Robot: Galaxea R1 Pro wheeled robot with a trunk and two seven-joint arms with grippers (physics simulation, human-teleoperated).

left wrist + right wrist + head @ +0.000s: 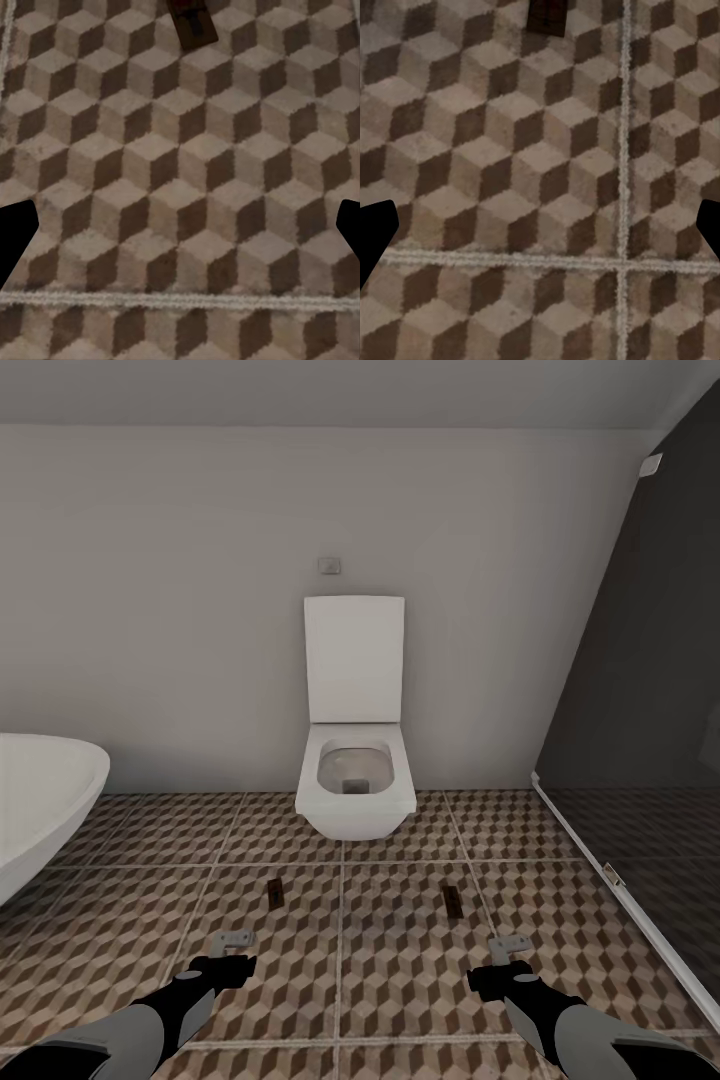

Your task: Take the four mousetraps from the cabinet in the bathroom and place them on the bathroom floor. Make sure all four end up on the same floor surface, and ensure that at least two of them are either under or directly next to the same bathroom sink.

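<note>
Two small flat brown wooden mousetraps lie on the cube-patterned brown, beige and white tiled bathroom floor (120, 920) in front of the white wall-hung toilet (352, 780): the left mousetrap (276, 893) just ahead of the left gripper (236, 939), the right mousetrap (451, 901) just ahead of the right gripper (508, 946). Both traps rest flat and apart from the fingers; in the wrist views each appears past the fingertips, the left one (192, 21) and the right one (547, 16), with bare tile between the widely parted jaws. Both grippers are spread wide and carry nothing. The rim of a white rounded bathtub (40, 800) sits at the left and a dark glass shower screen (640, 690) at the right. The step in hand appears to be the release of two traps onto the floor. Since no sink or cabinet is visible here, the next move probably calls for raising both arms, then turning the base toward the cabinet for the remaining traps, which must go beside the sink.
</note>
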